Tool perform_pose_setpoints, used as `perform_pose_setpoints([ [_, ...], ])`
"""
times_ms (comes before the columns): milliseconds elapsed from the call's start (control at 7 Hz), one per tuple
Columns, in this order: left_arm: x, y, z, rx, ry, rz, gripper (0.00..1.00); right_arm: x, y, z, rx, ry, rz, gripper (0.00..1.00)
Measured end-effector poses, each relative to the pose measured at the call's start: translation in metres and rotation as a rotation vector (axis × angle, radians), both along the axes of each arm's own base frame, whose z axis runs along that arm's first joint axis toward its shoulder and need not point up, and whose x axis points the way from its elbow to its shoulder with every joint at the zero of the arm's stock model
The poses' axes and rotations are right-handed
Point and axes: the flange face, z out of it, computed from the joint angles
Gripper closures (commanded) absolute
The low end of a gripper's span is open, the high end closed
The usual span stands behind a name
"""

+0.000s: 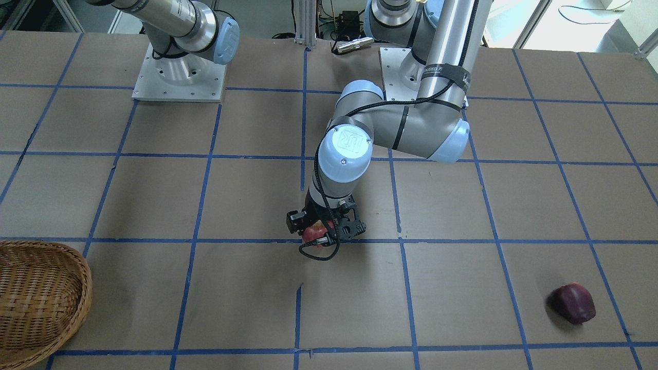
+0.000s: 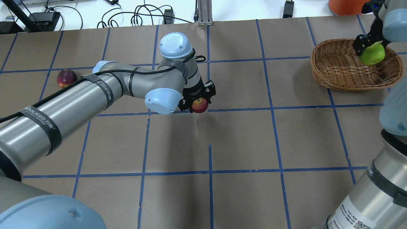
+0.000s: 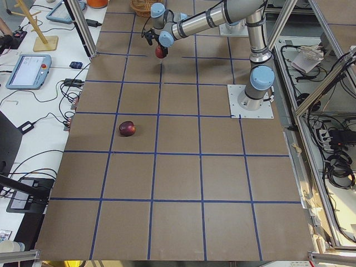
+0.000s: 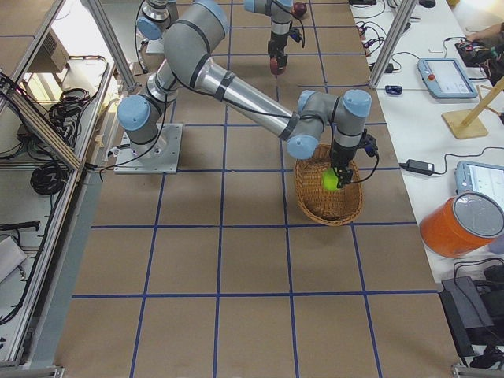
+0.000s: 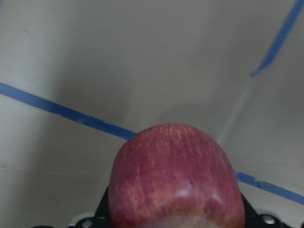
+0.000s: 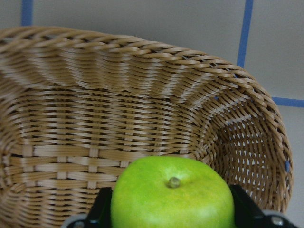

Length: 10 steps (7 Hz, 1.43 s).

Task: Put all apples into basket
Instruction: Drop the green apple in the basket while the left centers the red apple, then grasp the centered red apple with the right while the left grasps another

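- The left tool was closed on the red apple, with a jaw on either side of it. It held the fruit clear of the table near the middle of the overhead view. The lift looked meant for setting the apple down near the middle of the table.
- The right tool gripped the yellow-green apple above the basket in the upper right of that view. Its wrist view showed wicker directly beneath, so a release there would probably land the fruit inside.
- The maroon apple lay on the table at the left of the overhead view, well apart from the basket and held by neither tool.
- No apple appeared to rest in the basket yet, so all three seemed left to place.
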Motion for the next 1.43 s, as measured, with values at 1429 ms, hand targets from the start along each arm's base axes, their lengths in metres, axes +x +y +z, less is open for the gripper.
perform_pose_setpoints([
  [1429,0.263,-0.138,0.138,-0.036,-0.111,-0.264,0.00,0.244,0.017,0.080,0.072,-0.214,0.038,0.00],
])
